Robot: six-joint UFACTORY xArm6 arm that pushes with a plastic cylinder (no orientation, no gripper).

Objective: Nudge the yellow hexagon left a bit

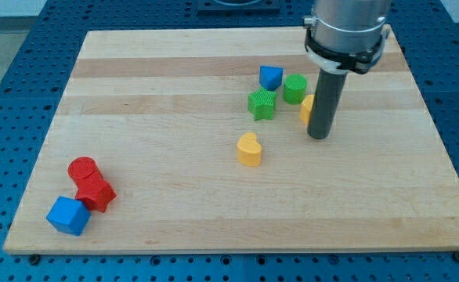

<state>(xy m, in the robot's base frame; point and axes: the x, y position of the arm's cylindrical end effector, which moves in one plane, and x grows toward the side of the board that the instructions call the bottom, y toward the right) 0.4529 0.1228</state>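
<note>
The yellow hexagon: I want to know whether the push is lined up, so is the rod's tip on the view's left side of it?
No: my tip stands at the view's right edge of the yellow hexagon, partly hiding it.

The arm comes in from the view's top right, its silver cylindrical wrist [347,31] ringed by a black clamp. The straight dark rod [326,102] hangs upright, and my tip [318,136] rests on the pale wooden tabletop [214,196].

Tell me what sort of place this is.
Probably a robotics lab bench. A wooden board lies on a blue perforated table, small coloured blocks are scattered on it, and my tip rests beside the partly hidden yellow hexagon, on its right.
</note>
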